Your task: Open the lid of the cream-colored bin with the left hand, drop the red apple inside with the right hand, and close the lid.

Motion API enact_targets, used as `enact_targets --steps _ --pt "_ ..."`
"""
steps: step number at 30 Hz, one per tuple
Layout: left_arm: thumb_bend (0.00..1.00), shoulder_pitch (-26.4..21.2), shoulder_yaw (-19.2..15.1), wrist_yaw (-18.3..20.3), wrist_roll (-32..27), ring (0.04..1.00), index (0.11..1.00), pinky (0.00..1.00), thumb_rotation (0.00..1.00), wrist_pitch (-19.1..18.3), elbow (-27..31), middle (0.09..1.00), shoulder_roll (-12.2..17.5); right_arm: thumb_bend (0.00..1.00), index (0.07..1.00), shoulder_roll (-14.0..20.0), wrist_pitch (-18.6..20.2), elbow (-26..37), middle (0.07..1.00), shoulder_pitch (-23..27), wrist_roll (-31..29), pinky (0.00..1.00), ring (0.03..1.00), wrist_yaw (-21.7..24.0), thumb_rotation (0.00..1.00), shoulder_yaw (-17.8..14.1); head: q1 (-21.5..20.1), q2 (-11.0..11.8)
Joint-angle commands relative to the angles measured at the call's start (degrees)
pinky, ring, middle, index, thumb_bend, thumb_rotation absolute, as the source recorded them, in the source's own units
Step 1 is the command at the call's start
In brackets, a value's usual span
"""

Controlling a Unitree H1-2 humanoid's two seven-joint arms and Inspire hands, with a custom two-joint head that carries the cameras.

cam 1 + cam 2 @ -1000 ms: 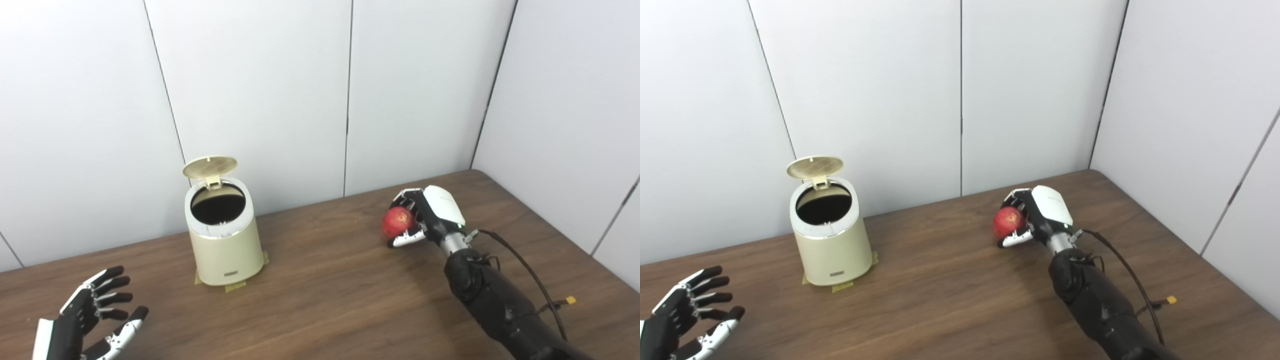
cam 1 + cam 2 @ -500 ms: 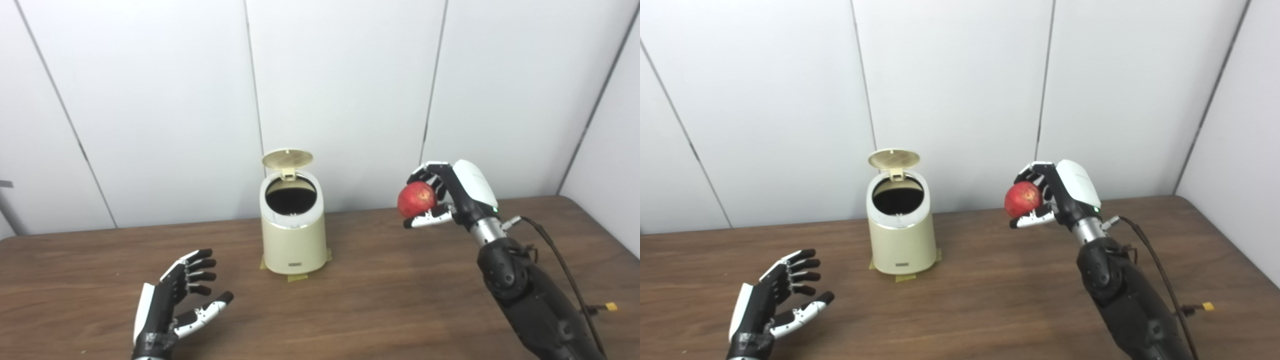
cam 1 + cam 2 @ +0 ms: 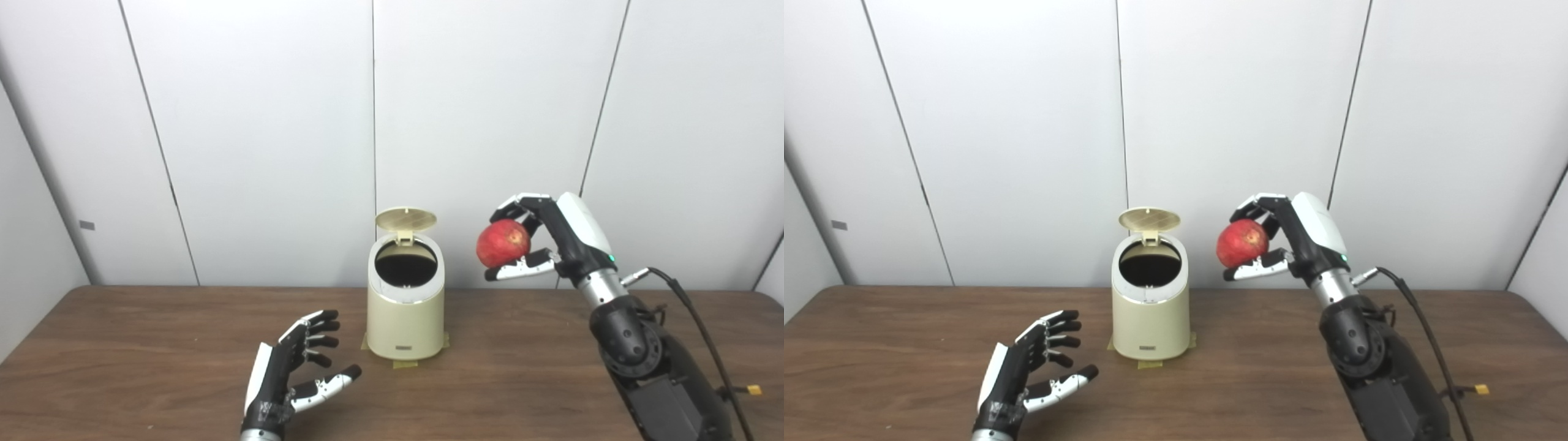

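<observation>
The red apple (image 3: 503, 244) is up in the air, clasped in the right robot hand (image 3: 539, 236), fingers curled over its top and thumb tucked under it. It sits well clear of the table (image 3: 153, 343), at about the height of the bin's lid and off to the right of the cream-colored bin (image 3: 405, 315), not over the opening yet. Compared with a second ago, that is a real climb: the apple was down at the tabletop then, near the table's far right corner, and half a second ago it was already lifted; now it hangs a touch closer to the bin.

The bin stands near the far edge of the table, about midway along it, on strips of tape (image 3: 404, 364). Its lid (image 3: 405, 218) is tipped up at the back, the dark round mouth wide open, just as before.

The left robot hand (image 3: 294, 367) holds nothing, fingers spread and palm turned toward the bin, low over the table near its front edge, left of the bin and apart from it. The whole view has swung since the earlier shots, so the camera has moved, not the bin.
</observation>
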State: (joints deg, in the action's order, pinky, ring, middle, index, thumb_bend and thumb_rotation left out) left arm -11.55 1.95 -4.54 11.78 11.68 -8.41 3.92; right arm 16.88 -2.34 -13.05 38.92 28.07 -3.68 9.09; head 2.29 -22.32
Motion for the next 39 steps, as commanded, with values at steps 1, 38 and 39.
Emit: enact_targets --steps 1,38,39 --pt "0.69 -0.08 0.24 -0.84 0.59 0.670 0.779 0.53 0.02 2.21 -0.41 0.750 -0.26 0.51 0.545 -0.41 1.15 1.91 0.464 3.60 0.12 0.28 0.375 -0.07 0.00 -0.69 0.09 -0.07" --pt "0.68 0.10 0.37 -0.97 0.98 0.674 0.779 0.54 0.04 0.88 1.86 0.756 -0.72 0.51 0.546 -11.78 5.67 -0.13 0.463 2.74 1.30 0.28 0.366 -1.95 0.00 1.09 0.48 -2.79" --pt "0.68 0.10 0.35 -0.96 0.95 0.674 0.779 0.54 0.04 1.00 1.81 0.754 -0.69 0.51 0.546 -11.89 5.67 -0.35 0.463 2.81 1.37 0.28 0.366 -2.02 0.00 1.16 0.51 -2.85"
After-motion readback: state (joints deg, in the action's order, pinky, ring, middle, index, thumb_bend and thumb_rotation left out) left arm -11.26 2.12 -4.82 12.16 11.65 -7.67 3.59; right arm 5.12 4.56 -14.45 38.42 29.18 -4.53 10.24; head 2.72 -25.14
